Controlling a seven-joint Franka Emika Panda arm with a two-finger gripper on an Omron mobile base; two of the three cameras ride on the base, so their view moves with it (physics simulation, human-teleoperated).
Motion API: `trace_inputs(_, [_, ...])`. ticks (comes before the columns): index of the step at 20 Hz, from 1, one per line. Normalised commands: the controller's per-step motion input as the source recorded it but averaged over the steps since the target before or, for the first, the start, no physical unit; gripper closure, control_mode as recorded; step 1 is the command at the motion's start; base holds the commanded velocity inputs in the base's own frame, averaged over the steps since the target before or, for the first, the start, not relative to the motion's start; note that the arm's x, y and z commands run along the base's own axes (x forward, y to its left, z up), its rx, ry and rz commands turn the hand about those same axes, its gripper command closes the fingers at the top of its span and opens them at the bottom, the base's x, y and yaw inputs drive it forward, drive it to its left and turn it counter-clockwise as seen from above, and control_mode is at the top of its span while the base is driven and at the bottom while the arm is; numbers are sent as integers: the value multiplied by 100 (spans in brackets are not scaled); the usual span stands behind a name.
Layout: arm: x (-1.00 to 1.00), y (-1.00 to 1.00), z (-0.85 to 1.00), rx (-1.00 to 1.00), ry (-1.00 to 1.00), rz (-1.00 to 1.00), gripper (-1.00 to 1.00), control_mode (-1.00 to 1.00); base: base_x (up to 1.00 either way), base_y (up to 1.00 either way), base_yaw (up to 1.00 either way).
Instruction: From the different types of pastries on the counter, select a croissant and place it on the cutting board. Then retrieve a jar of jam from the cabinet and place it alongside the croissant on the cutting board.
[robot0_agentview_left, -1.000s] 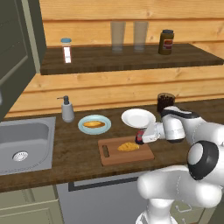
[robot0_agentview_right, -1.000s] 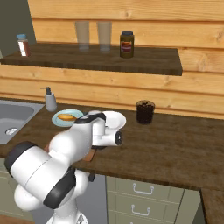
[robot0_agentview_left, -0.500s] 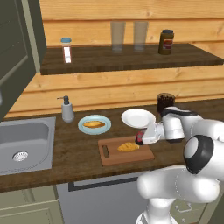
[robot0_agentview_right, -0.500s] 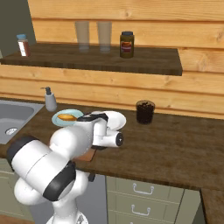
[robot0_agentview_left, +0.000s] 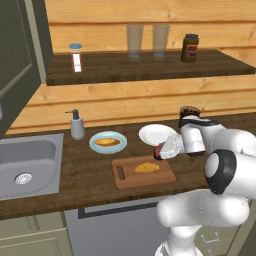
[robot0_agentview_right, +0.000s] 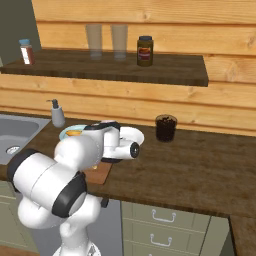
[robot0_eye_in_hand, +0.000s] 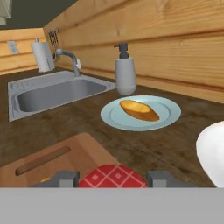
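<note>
Over the last second we see little change: the arm's big elbow joint (robot0_agentview_left: 222, 172) has swung slightly higher and a little left in the left base view, and in the right base view it has also risen slightly. The gripper (robot0_agentview_left: 159, 152), clamped on the jar of jam (robot0_eye_in_hand: 113, 176), has barely shifted, sitting just above the right end of the cutting board (robot0_agentview_left: 165, 176) near the croissant (robot0_agentview_left: 145, 167).

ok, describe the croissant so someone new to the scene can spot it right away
Start at the steel sink in the dark wood counter and look right to the reddish-brown cutting board. The croissant lies on it: small, golden and curved. The other pastry is longer, oval, and sits on a light blue plate.
</note>
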Motion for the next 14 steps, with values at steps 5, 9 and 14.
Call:
trace_inputs(5, [0, 0, -20, 0, 0, 0, 100, -100, 0, 0, 0])
trace_inputs(9, [0, 0, -29, 0, -2, 0, 100, -100, 0, 0, 0])
trace_inputs(14, [6, 0, -22, -1, -1, 0, 100, -100, 0, 0, 0])
